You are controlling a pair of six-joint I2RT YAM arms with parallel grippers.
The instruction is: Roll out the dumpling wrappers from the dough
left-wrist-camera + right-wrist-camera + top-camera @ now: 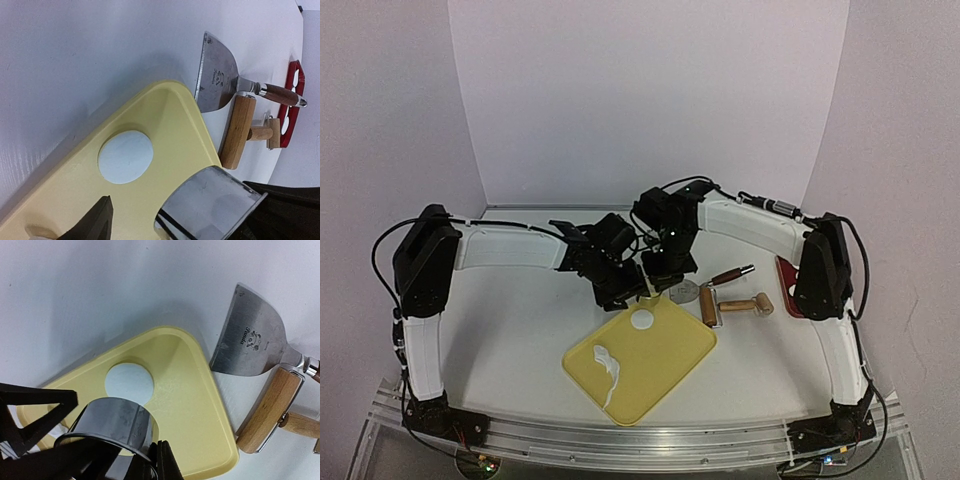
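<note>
One dumpling wrapper (642, 320), a flat white round disc, lies on the floor of the yellow tray (670, 362) close to its far corner, with bare tray all around it. An irregular white dough patch (608, 368) lies well apart from it, toward the tray's near-left side. Both arms meet over that far corner. The right claw (662, 288) is closed on the wall of the metal ring cutter (112, 425), which hangs tilted just beside the wrapper on its far side; whether the cutter's rim touches the tray cannot be told. The left claw (623, 293) is open and holds nothing: in the left wrist view its one visible finger (97, 222) stands clear of the cutter, with a strip of yellow tray between them. On the worktop (520, 330) just beyond the tray's right edge, a steel scraper (685, 290) with a dark wooden handle lies flat. A wooden roller (710, 308) lies against it, and a red piece with cut-outs (786, 275) lies farther right.
</note>
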